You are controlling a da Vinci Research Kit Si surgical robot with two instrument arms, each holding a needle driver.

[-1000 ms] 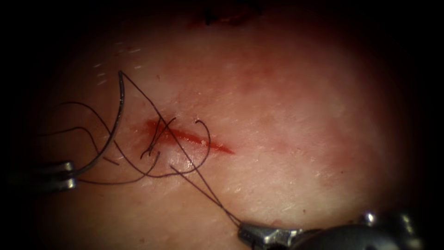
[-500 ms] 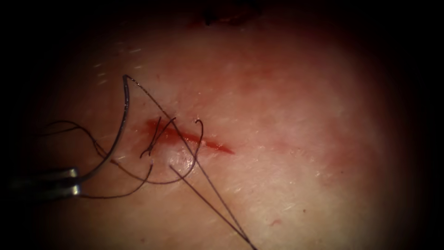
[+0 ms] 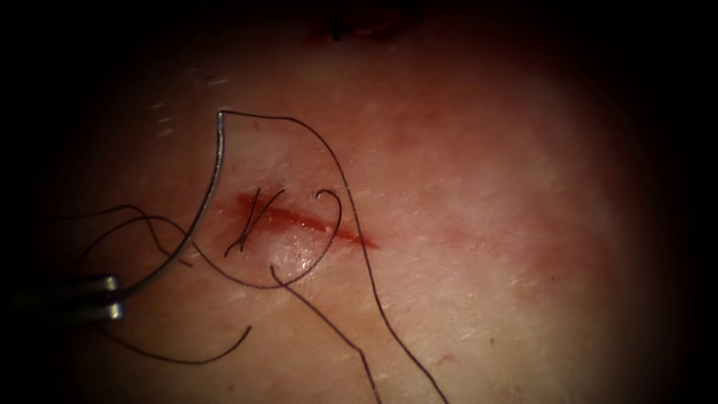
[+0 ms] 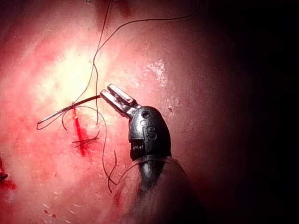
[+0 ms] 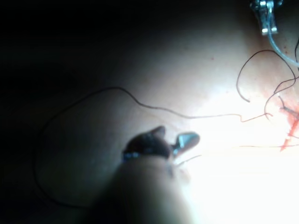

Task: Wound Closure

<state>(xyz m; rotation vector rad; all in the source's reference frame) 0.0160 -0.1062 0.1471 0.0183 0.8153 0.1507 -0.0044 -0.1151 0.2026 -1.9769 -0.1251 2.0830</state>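
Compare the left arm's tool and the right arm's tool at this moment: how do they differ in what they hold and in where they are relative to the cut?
The left tool is shut on the needle near one end of its curve; the needle is outside the tissue, left of the cut. The right tool has its jaws apart with nothing between them. The left tool sits close to the cut; the right tool is farther off. The thread lies slack near both.

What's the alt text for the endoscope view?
Left tool grips the curved needle near one end; the needle arcs free above the tissue, left of the cut. Slack thread loops from its other end across the cut.
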